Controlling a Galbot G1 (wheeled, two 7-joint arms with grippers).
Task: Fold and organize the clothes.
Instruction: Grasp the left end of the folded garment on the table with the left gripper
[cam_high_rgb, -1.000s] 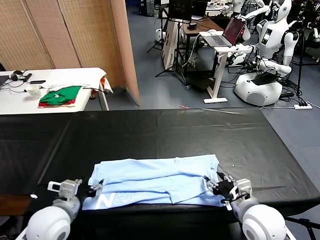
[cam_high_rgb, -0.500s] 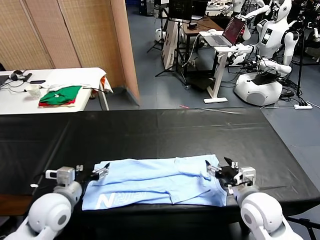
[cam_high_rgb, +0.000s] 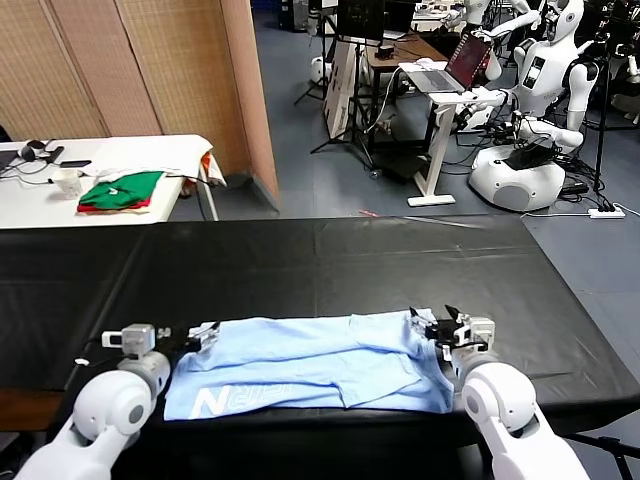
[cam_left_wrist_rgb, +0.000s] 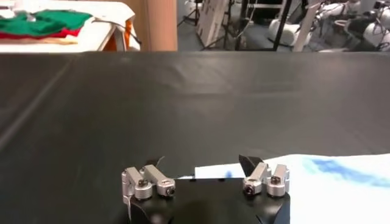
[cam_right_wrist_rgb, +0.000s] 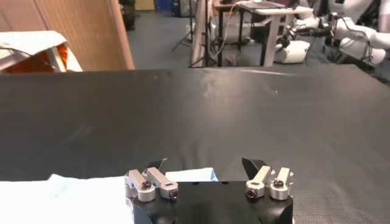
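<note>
Both released and moved from the near hem to the far corners of the pale sky-blue cotton T-shirt (cam_high_rgb: 310, 363) lying half-folded on the black bench (cam_high_rgb: 300, 260): left hand (cam_high_rgb: 205, 334) and right hand (cam_high_rgb: 432, 324) open, empty, seemingly ready for next fold

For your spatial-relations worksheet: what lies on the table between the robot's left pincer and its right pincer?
In the head view, the pale sky-blue short-sleeved cotton T-shirt spans the black table from the open left pincer to the open right pincer.

Bright even indoor light, soft glare on black table (cam_high_rgb: 330, 260), wrist views slightly blurry.
</note>
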